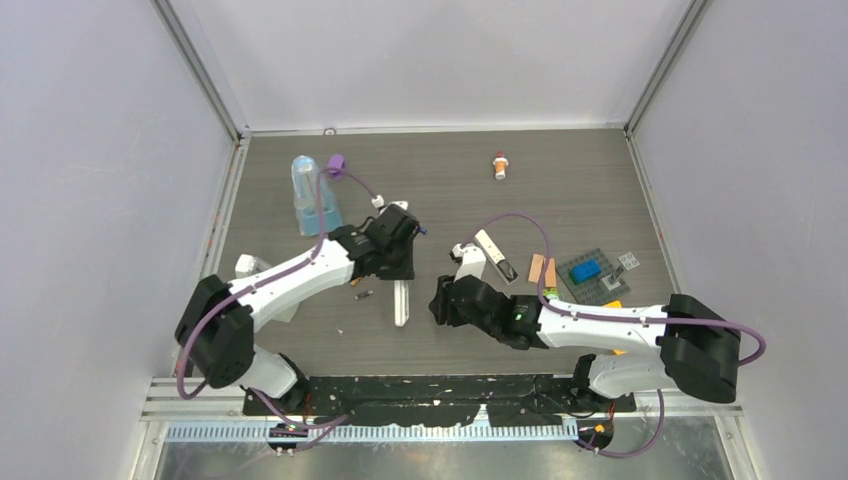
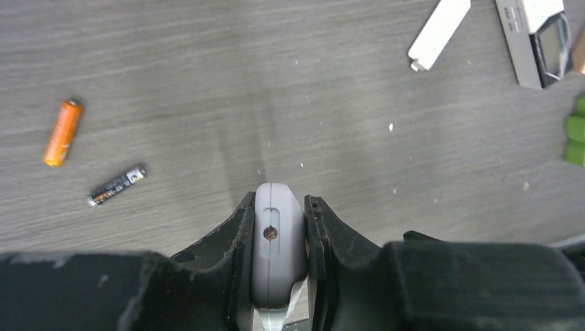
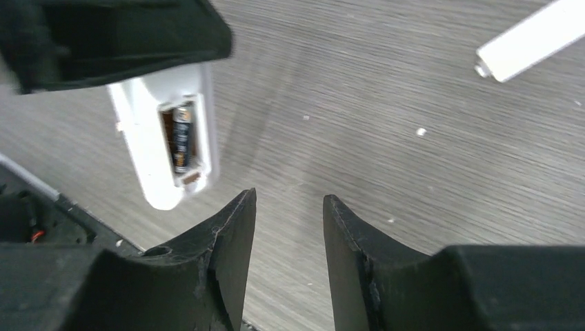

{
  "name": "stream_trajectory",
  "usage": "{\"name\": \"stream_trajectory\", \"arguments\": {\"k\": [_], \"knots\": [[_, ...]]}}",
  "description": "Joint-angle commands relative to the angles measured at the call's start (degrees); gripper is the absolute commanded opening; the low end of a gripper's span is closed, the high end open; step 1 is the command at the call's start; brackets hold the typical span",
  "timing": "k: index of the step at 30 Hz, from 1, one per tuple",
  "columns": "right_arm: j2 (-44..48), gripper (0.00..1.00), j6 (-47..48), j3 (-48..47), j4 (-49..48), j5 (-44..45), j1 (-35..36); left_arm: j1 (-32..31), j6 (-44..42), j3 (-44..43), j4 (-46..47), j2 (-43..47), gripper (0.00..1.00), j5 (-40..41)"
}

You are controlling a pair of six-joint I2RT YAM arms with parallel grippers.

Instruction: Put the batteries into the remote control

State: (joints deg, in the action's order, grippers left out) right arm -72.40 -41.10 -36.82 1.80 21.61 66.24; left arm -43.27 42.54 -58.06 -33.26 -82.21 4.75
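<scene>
Rounded white plastic remote control (image 2: pixel 278 252) in left gripper (image 2: pixel 279 203); right gripper (image 3: pixel 288 201) partly open, empty.

This is a robotics lab test cell. A grey wood-grain table (image 1: pixel 440 190) is boxed in by plain white walls (image 1: pixel 90 150) on aluminium posts (image 1: pixel 205 75). A left arm (image 1: pixel 300 278) and a right arm (image 1: pixel 610 325) are bolted to a black rail (image 1: pixel 440 388) at the near edge. Purple cables (image 1: pixel 530 222) loop along them.

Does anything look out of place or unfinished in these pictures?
Yes. The remote control, clamped in the left gripper, has its bay open with only one dark battery visible inside; an orange battery lies loose on the table.
</scene>
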Motion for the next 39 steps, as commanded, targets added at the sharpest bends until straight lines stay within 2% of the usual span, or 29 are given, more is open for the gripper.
{"name": "stream_trajectory", "arguments": {"k": [1,8,14,18,21,25,29,32,39], "knots": [[0.06,0.46,-6.5,2.88,-0.2,-2.06,-4.37,-3.85,-0.78,-8.78,-8.98,-7.21,0.0,14.54],[-3.18,0.46,-7.33,3.28,-0.63,-5.29,-7.34,-7.2,-0.97,-21.23,-18.32,-19.55,0.0,22.38],[-7.24,0.48,-6.78,-0.57,1.9,-5.34,-7.44,-7.75,-0.83,-23.86,-20.46,-21.76,0.0,24.98],[-10.63,0.5,-3.92,-3.91,3.22,-3.73,-7.28,-6.59,-0.88,-22.17,-19.39,-19.66,0.0,25.28],[-12.6,0.53,-0.6,-6.74,5.19,1.2,-7.37,-3.49,-1.14,-18.99,-17.34,-16.04,0.0,24.2],[-14.74,0.61,4.4,-10.67,7.89,6.66,-8.39,0.99,-1.72,-13.58,-14.52,-9.63,0.0,22.43],[-17.64,0.65,8.19,-13.16,7.58,5.83,-12.36,4.15,-2.5,-8.37,-11.24,-3.23,0.0,19.31],[-19.6,0.65,13.01,-14.58,5.88,4.58,-14.71,5.63,-2.69,-5.56,-9.91,0.18,0.0,17.53],[-25.53,0.57,20.87,-18.37,5.69,-0.77,-18.2,9.2,-2.33,-1.29,-7.27,5.79,0.0,14.62]]}}
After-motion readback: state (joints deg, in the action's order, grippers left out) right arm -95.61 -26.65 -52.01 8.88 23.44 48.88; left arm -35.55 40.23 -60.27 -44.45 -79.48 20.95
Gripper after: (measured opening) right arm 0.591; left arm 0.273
